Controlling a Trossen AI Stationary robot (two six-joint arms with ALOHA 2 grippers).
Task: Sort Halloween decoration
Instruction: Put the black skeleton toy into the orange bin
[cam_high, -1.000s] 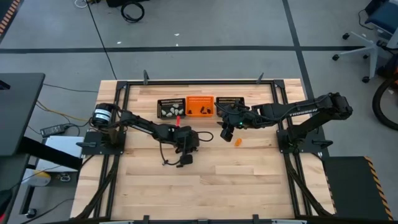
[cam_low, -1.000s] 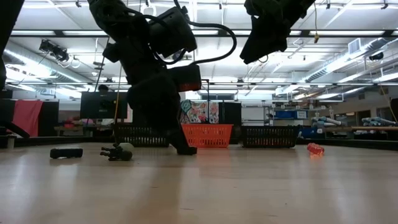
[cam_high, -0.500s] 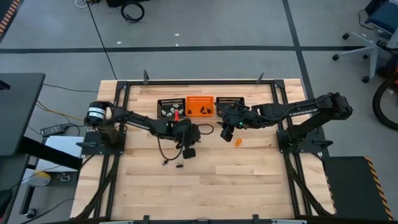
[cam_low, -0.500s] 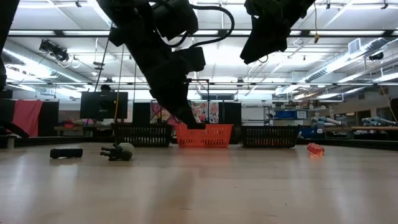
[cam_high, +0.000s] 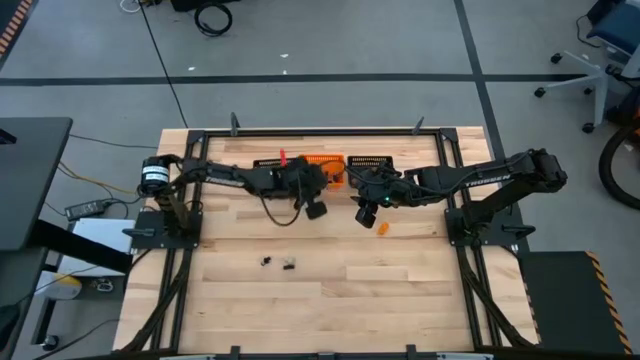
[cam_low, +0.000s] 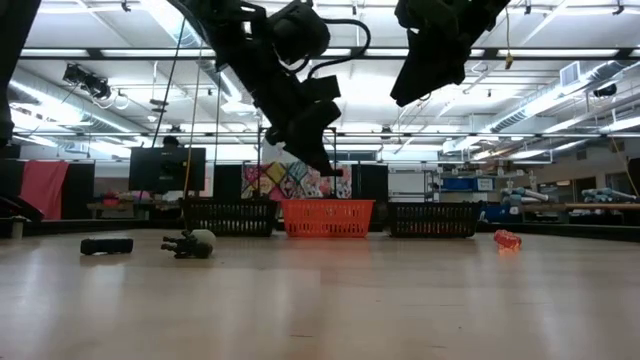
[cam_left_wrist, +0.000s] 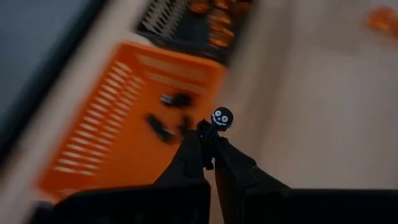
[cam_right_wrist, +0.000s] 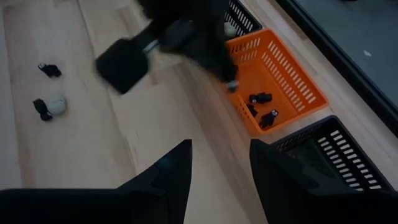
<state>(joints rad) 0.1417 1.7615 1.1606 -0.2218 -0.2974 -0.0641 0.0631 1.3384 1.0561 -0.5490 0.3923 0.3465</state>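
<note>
While the left gripper (cam_left_wrist: 208, 146) hangs above the orange basket (cam_high: 322, 167), its fingers are pinched tight on a black trinket with a white grinning face (cam_left_wrist: 222, 117).

- Orange basket — centre of a back row of three, between two black baskets (cam_low: 228, 216); holds black trinkets (cam_right_wrist: 260, 98).
- Right gripper (cam_right_wrist: 219, 163) — raised just beside the orange basket at its 4 o'clock; fingers parted, holding nothing.
- Orange trinket (cam_high: 382, 228) — on the table at 5 o'clock from the right gripper.
- Loose black pieces (cam_high: 278, 263) — on the table at 7 o'clock from the left gripper, well apart; one whitish piece (cam_right_wrist: 57, 105) lies among them.
</note>
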